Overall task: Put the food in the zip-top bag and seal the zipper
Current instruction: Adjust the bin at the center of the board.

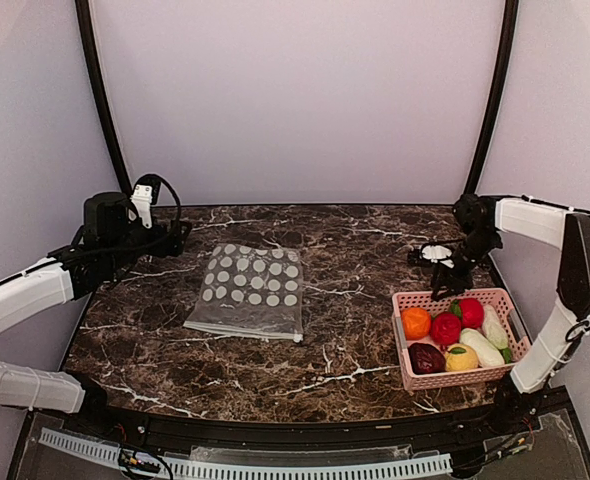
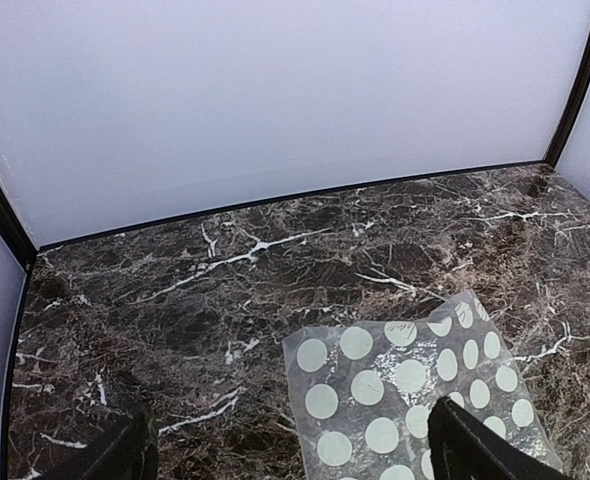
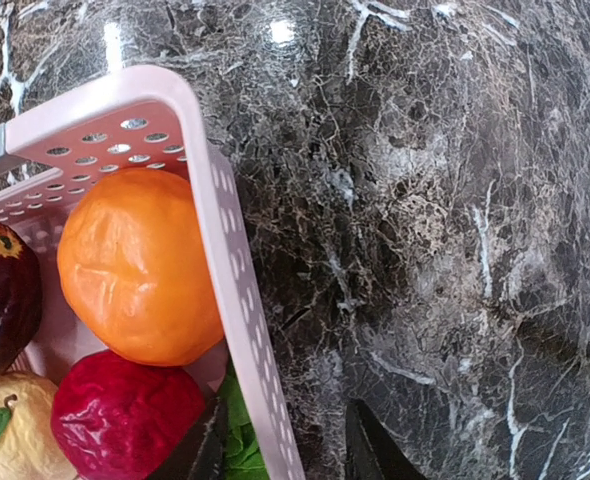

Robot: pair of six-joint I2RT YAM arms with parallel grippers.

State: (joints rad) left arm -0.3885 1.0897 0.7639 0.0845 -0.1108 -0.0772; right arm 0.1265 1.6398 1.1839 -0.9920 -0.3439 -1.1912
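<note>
Top external showed the zip-top bag (image 1: 247, 292) lying flat on the tabletop (image 1: 355, 250), left of centre and well apart from the pink basket (image 1: 453, 380) at the right, which held all the food (image 1: 445, 328). The bag's long axis seemed to run away from the arms on a slight slant. A clear, undotted band lay along its near edge, but I could not tell whether that band carried the zipper. Spread flat in the open, the bag was probably set where either arm could reach it.

The left pincer (image 2: 295, 455) hung near the bag's far-left corner, its fingers spread wide and holding nothing. The right pincer (image 3: 280, 450) hovered at the basket's far wall, partly open and empty. One finger was inside the wall near the orange (image 3: 135, 265) and the other outside, likely lining up a grip on the wall.
</note>
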